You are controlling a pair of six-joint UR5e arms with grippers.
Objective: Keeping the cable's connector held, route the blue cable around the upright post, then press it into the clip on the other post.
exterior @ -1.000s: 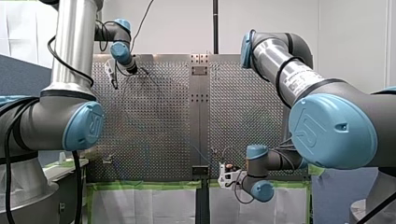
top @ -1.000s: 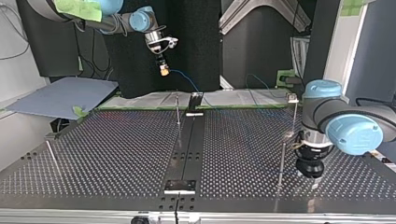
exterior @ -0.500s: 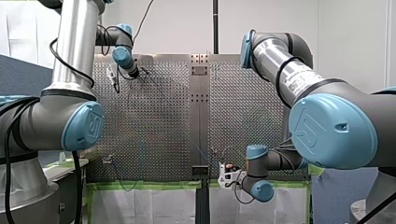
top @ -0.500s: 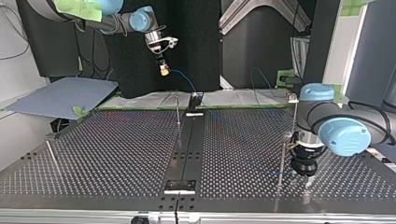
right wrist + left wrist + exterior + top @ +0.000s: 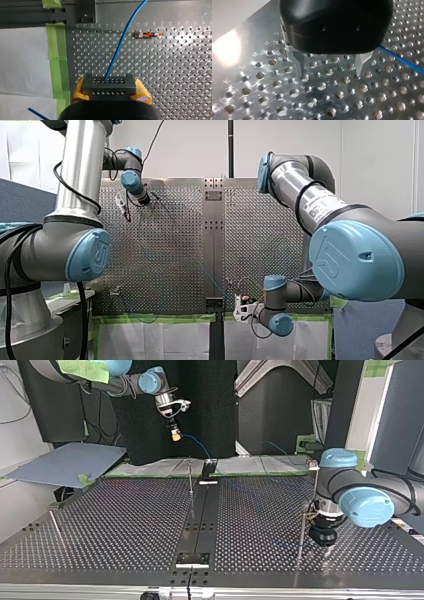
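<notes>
Beside thin upright metal post point(image 5: 301, 532), close over perforated metal tabletop point(image 5: 125, 525): left jaws, spread, empty; thin blue cable point(image 5: 402, 61) just outside one metal finger point(image 5: 362, 62), long axis slanting away. Well apart from post: right jaws, yellow-padded, pinching dark perforated connector block point(image 5: 109, 86).

Your left gripper point(image 5: 330, 74): pointing down, metal fingers point(image 5: 298, 60) spread. Your right gripper point(image 5: 110, 86): raised, yellow pads point(image 5: 78, 89) clamped on connector point(image 5: 110, 93).

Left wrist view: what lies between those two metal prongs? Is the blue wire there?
Only bare perforated table lies between the left gripper's open fingers in the left wrist view. The blue cable runs outside them, beside one finger.
</notes>
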